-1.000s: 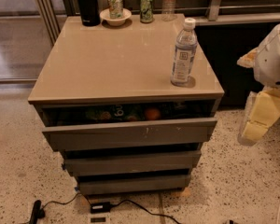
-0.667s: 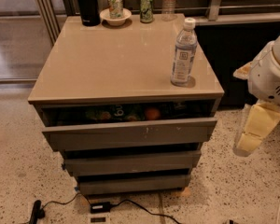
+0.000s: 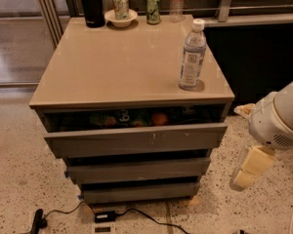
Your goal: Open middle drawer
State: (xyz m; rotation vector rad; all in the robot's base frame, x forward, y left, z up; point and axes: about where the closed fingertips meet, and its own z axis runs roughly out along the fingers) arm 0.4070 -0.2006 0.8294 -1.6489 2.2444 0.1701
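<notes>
- Three handle-less grey-brown drawer fronts stacked in one squat, tan-topped cabinet, each narrower than the one above.
- One of them the target: the middle drawer, with a slanted, medium-width front. Sits between the wide, scuffed top drawer and the narrow bottom drawer; looks shut, or nearly so.
- Above each front, a dark recess, likely there to give a hold in place of a handle.
- Only the top drawer ajar, with one round orange item and some green packets in the gap, too dim to count.
- One pale cream gripper, hanging under the rounded white arm housing. Sits low at the cabinet's right, about level with the middle drawer in this view, well apart from it and touching nothing. Probably held off to the side before coming round to the front.
- Open or closed: fully open.
- On the cabinet top:
  - Two clear plastic bottles: a labelled water bottle near the right front corner and a second bottle at the back edge.
  - Two green drink cans: one can standing in the single white bowl, the other can just beside it.
  - One tall black flask at the back left.
- One black cable trailing over the speckled floor below the bottom drawer.
- Task judged not yet begun.
</notes>
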